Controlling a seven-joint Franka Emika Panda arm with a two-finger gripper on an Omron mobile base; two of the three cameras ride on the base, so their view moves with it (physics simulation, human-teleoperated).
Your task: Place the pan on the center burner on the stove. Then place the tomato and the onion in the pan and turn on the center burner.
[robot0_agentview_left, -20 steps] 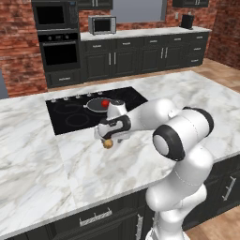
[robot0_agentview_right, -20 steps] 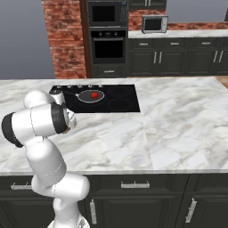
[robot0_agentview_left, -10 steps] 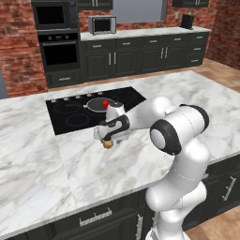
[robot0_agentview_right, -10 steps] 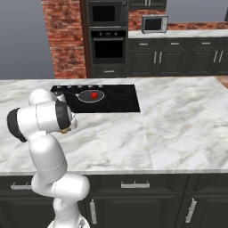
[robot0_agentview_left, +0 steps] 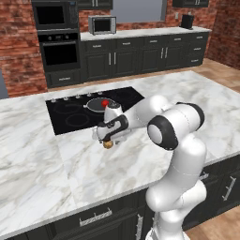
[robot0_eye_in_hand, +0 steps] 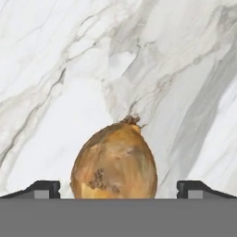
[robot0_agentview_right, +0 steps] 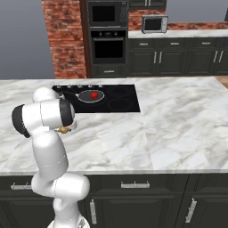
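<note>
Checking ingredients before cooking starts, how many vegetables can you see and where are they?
2. The tomato sits in the pan on the stove; the onion lies on the marble counter between the open gripper fingertips.

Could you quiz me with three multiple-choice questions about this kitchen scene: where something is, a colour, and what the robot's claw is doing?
1. Where is the tomato?
A. in the pan on the stove
B. on the marble counter
C. in the gripper

2. What colour is the stove?
A. white
B. black
C. red

3. How is the gripper set around the onion?
A. shut tight on it
B. open, a fingertip on each side with gaps
C. far away from it

Answers: 1 A, the red ball sits inside the pan. 2 B, the glass cooktop is black with grey rings. 3 B, the hand view shows the onion on the counter between the spread tips.
</note>
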